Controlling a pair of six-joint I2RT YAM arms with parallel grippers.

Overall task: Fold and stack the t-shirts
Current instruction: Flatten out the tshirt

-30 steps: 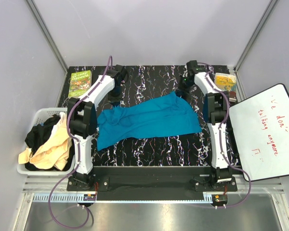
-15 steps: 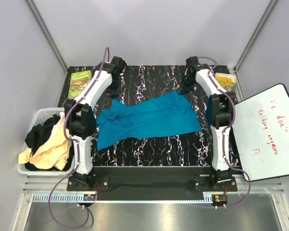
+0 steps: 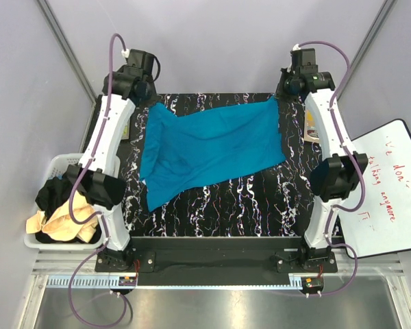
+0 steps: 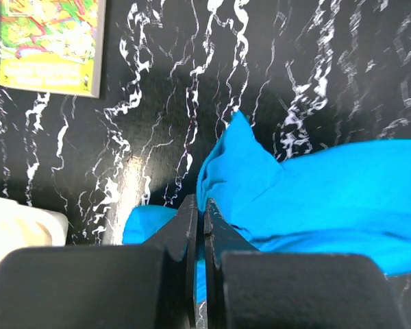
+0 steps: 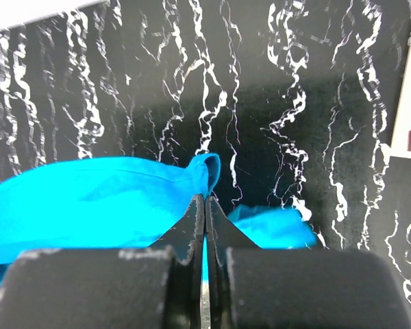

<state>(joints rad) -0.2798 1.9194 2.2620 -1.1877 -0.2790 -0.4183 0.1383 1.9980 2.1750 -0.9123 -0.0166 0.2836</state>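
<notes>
The teal blue t-shirt [image 3: 209, 147] is stretched across the far half of the black marbled table [image 3: 260, 205], held up by its two far corners. My left gripper [image 3: 153, 104] is shut on the far left corner; in the left wrist view the fabric [image 4: 294, 192] runs between the closed fingers of the left gripper [image 4: 200, 202]. My right gripper [image 3: 277, 98] is shut on the far right corner; in the right wrist view the hem [image 5: 89, 199] folds over the right gripper [image 5: 204, 199]. A black t-shirt [image 3: 55, 192] and a cream-beige one [image 3: 65, 221] lie in the basket.
A white slatted basket [image 3: 55, 163] stands off the table's left edge. A whiteboard [image 3: 383, 185] leans at the right. A book [image 3: 311, 127] lies by the right arm, and a green and yellow book [image 4: 51, 44] shows in the left wrist view.
Both arms have reached up and toward the far edge, pulling the teal shirt's corners apart and back. The shirt went from a bunched strip to a wider spread sheet.
</notes>
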